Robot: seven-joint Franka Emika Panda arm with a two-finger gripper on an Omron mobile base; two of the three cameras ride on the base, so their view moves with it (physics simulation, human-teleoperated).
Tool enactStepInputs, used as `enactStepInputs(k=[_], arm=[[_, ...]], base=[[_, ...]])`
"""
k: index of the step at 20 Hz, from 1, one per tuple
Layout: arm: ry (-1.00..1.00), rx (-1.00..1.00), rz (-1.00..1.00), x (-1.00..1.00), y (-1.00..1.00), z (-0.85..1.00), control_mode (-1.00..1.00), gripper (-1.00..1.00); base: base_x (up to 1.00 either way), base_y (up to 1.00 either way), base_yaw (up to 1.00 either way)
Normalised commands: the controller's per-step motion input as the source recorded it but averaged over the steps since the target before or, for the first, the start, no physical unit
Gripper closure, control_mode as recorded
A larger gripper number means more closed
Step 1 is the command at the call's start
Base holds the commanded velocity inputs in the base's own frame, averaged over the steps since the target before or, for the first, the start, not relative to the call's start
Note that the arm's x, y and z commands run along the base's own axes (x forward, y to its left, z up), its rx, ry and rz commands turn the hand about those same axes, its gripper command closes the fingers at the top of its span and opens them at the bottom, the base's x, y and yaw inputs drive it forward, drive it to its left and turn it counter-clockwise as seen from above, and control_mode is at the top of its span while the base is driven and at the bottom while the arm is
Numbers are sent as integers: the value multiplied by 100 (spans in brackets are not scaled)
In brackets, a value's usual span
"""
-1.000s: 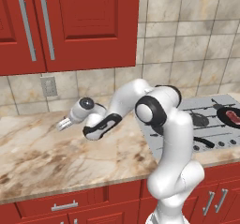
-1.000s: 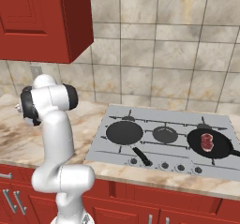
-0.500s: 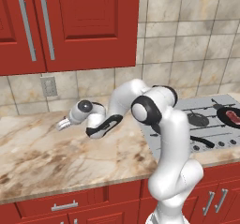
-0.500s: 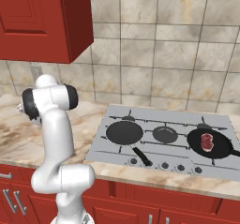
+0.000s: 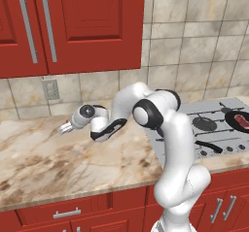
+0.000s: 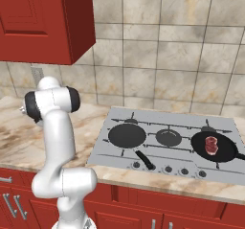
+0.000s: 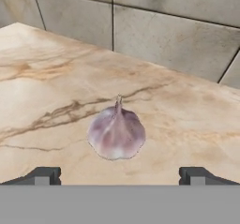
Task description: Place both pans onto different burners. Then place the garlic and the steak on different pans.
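Marble-patterned counter [image 7: 56, 68] runs up to a tiled backsplash [image 7: 178, 26], and on it, well short of the wall, sits the garlic [image 7: 116, 135], a small pale pinkish bulb resting on its side or base with its pointed tip toward the tiles. It looks light and firm under a papery skin, rounded enough to squirt out of a careless pinch, so I'd guess the safest hold is across the fat middle of the bulb, not the tapering tip.

Straddling it from the near side, the gripper [image 7: 119, 176] has its two dark fingertips [image 7: 43, 175] spread wide, one to each side of the bulb and clear of it, nothing between them yet. From the left base view the gripper [image 5: 65, 127] hangs low over the counter, far to the left of the cooktop [image 6: 143, 120].

Out on that cooktop, one pan [image 6: 221, 149] sits on the right-hand burner with the steak [image 6: 211, 143] already in it. The second pan [image 6: 127, 136] lies on the left burner, handle pointing toward the knobs, and looks empty, the likely home for the garlic.
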Motion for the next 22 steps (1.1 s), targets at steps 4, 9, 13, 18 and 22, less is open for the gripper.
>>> enactStepInputs(k=[4,9,13,18,22], arm=[[0,0,-1,21,6,0,-100,-100],[1,0,0,10,15,-1,-100,-100],[1,0,0,13,18,-4,-100,-100],[0,0,0,12,11,-15,-100,-100],[0,0,0,21,2,-27,-100,-100]], base=[[0,0,0],[0,0,0],[0,0,0],[0,0,0],[0,0,0]])
